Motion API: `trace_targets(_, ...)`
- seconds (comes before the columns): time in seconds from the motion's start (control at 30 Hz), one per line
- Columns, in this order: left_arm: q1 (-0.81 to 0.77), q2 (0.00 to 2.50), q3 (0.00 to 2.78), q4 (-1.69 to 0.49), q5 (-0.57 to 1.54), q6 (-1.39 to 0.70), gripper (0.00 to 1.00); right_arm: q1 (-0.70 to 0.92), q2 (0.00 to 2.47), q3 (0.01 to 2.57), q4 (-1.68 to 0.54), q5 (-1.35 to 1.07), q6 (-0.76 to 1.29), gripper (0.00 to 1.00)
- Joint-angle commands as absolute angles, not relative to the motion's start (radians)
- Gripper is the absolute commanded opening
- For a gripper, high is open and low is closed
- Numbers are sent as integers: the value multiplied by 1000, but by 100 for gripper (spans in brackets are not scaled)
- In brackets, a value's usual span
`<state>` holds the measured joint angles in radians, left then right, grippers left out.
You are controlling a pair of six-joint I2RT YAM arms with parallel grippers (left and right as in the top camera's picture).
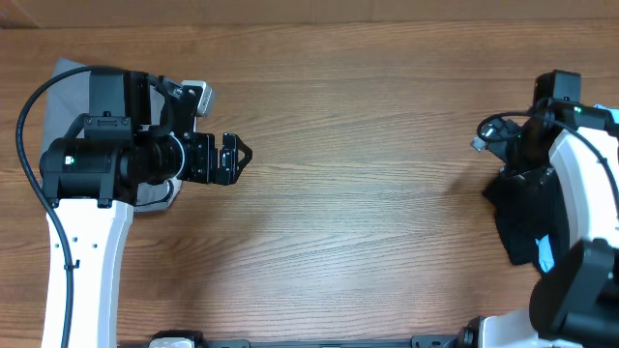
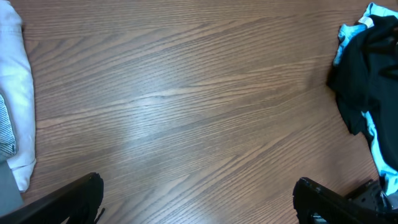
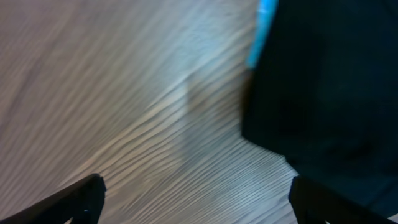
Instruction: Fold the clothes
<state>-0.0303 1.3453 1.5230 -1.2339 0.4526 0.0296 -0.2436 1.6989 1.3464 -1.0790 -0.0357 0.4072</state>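
A crumpled black garment with light blue trim (image 1: 522, 217) lies at the right edge of the wooden table, partly under my right arm. It also shows in the left wrist view (image 2: 367, 74) far right, and in the right wrist view (image 3: 323, 81), blurred. My right gripper (image 1: 491, 132) (image 3: 199, 199) is open and empty, over bare wood just left of the garment. My left gripper (image 1: 232, 158) (image 2: 199, 202) is open and empty over bare table at the left. A pile of folded grey and white clothes (image 1: 73, 77) lies under my left arm; its white edge shows in the left wrist view (image 2: 15, 93).
The wooden table (image 1: 358, 193) spreads between the two arms. The arm bases stand along the front edge.
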Motion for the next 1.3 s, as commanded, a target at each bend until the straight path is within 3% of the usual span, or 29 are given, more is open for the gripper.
trace_targets(0.0, -21, 1355, 1553, -1229, 467, 45, 100, -278, 1750, 1365, -1071, -1, 427, 93)
trace_targets(0.27, -21, 1358, 1553, -1180, 460, 46, 100, -279, 1865, 1334, -1007, 46, 402, 79)
trace_targets(0.57, -21, 1375, 1553, -1139, 459, 72, 100, -277, 1981, 1328, -989, 129, 447, 74)
trace_targets(0.67, -21, 1386, 1553, -1140, 460, 72, 100, -270, 2022, 1328, -991, 120, 450, 55)
trace_targets(0.77, -20, 1390, 1553, -1141, 460, 72, 100, -270, 2015, 1332, -997, 119, 450, 22)
trace_targets(0.9, -20, 1393, 1553, -1140, 461, 72, 100, -270, 1972, 1356, -1025, 122, 446, 4)
trace_targets(1.27, -20, 1394, 1553, -1140, 460, 72, 100, -207, 1732, 1541, -1216, 84, 429, 4)
